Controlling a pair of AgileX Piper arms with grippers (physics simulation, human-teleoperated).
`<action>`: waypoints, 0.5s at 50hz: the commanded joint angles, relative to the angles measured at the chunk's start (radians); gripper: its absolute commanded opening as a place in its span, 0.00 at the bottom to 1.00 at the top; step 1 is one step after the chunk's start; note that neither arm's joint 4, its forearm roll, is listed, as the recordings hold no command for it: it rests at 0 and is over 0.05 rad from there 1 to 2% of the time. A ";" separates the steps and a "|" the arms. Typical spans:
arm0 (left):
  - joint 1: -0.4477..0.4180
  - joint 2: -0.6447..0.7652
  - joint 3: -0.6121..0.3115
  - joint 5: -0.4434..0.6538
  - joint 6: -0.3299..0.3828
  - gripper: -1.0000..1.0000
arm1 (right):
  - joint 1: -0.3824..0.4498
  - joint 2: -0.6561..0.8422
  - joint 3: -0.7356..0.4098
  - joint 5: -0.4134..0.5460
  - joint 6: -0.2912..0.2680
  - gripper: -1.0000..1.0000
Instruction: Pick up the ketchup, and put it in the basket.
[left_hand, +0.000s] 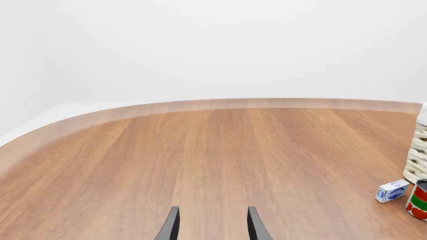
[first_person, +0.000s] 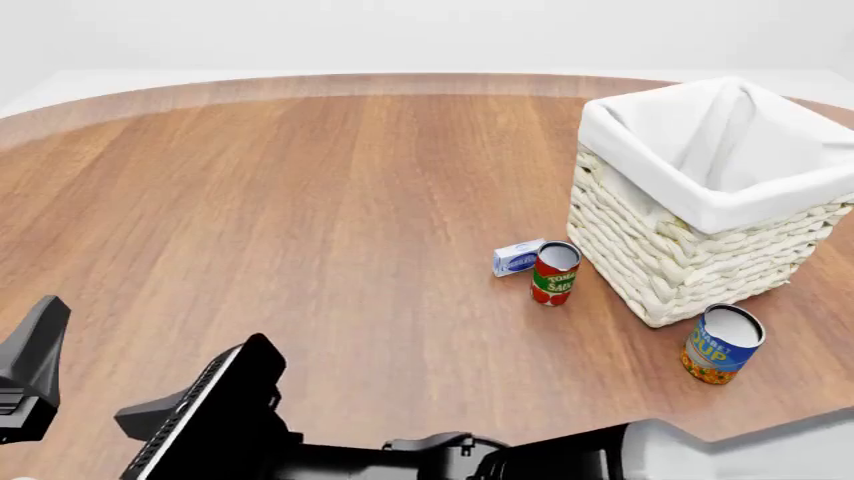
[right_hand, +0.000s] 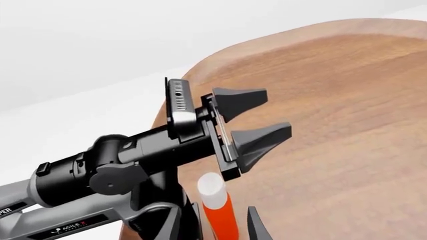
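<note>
The ketchup (right_hand: 219, 220), a red bottle with a white cap, shows only in the right wrist view. It stands between the fingers of my right gripper (right_hand: 215, 210), which is open around it with a small gap on each side. In the front view the right arm's wrist (first_person: 200, 410) hides the bottle near the table's front left. My left gripper (left_hand: 213, 225) is open and empty. It shows beside the bottle in the right wrist view (right_hand: 277, 114) and at the front view's left edge (first_person: 34, 365). The basket (first_person: 694, 265) stands at the right.
A red-and-green tomato sauce can (first_person: 554, 272) and a small blue-white box (first_person: 518, 257) stand just left of the basket. An orange-and-blue soup can (first_person: 721, 343) stands in front of it. The can (left_hand: 419, 201), the box (left_hand: 391, 191) and the basket's wall (left_hand: 417, 150) show in the left wrist view.
</note>
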 joint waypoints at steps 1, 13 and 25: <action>0.000 0.000 0.000 0.000 0.000 1.00 | 0.004 0.025 -0.031 0.013 0.004 1.00; 0.000 0.000 0.000 0.000 0.000 1.00 | 0.007 0.041 -0.060 0.034 0.001 1.00; 0.000 0.000 0.000 0.000 0.000 1.00 | 0.009 0.061 -0.076 0.039 0.011 1.00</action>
